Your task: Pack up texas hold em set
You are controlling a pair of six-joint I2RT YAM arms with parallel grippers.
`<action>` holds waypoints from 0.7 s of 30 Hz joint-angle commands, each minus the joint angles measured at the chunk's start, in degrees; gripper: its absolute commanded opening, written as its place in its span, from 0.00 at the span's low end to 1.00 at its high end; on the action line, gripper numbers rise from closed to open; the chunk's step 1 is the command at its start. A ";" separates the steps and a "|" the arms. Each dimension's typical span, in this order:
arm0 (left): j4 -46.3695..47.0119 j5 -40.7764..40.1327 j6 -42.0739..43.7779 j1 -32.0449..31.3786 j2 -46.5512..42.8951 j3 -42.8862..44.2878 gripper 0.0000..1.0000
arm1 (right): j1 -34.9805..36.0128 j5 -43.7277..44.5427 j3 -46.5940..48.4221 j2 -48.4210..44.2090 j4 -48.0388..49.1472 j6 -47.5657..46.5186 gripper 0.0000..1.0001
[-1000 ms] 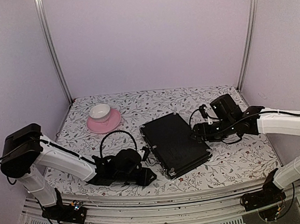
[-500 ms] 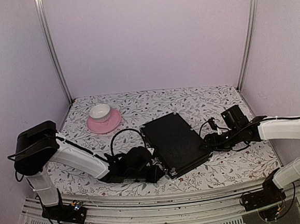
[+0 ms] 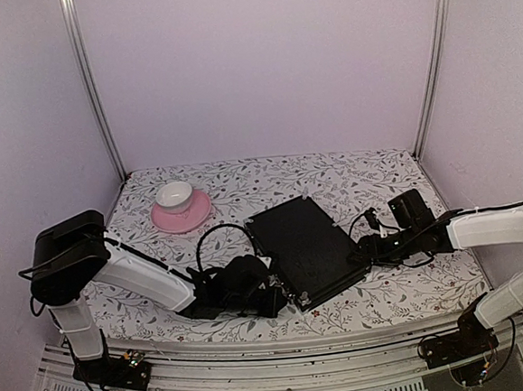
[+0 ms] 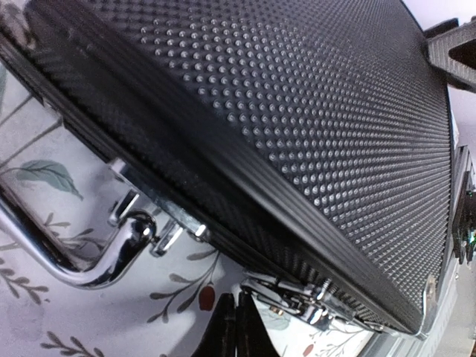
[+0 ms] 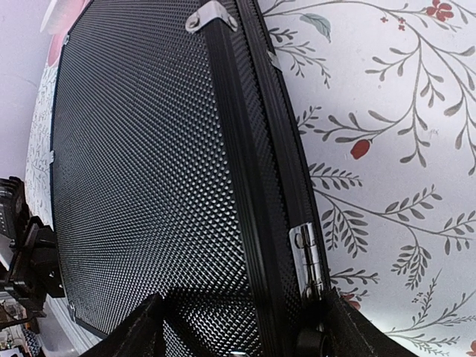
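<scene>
The texas hold em set shows only as its flat black case (image 3: 306, 246), closed on the flowered table; chips, cards and marker are out of view. My left gripper (image 4: 236, 297) is shut and empty, its tips on the table just short of a chrome latch (image 4: 297, 297) on the case's left edge, right of the metal handle (image 4: 97, 256). In the top view it (image 3: 274, 299) sits at the case's near-left corner. My right gripper (image 5: 242, 327) stands open astride the case's hinge edge: one finger over the dimpled lid (image 5: 149, 149), the other beside a metal hinge (image 5: 307, 253).
A pink saucer (image 3: 193, 216) with a white cup (image 3: 174, 195) stands at the back left. A black cable (image 3: 212, 237) loops above the left wrist. Metal frame posts (image 3: 93, 91) rise at the back corners, and the table's front rail (image 3: 283, 348) runs below the case.
My left arm has slid right up to the case's left edge and its jaws have shut. My right arm has dropped down and forward to the case's right edge, jaws narrowing slightly.
</scene>
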 commanded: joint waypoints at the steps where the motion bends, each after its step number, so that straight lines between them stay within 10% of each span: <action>1: -0.91 -0.35 0.68 -0.33 7.43 0.45 0.04 | 1.63 -10.23 -2.17 1.04 3.73 2.15 0.69; 11: 0.16 -10.31 0.44 -0.37 -7.48 -7.72 0.06 | 1.63 -2.89 0.77 -5.88 -3.77 1.96 0.75; 21: -15.12 -7.73 14.18 7.75 -29.73 -5.34 0.51 | 1.53 14.23 15.25 -11.66 -19.85 -3.64 0.90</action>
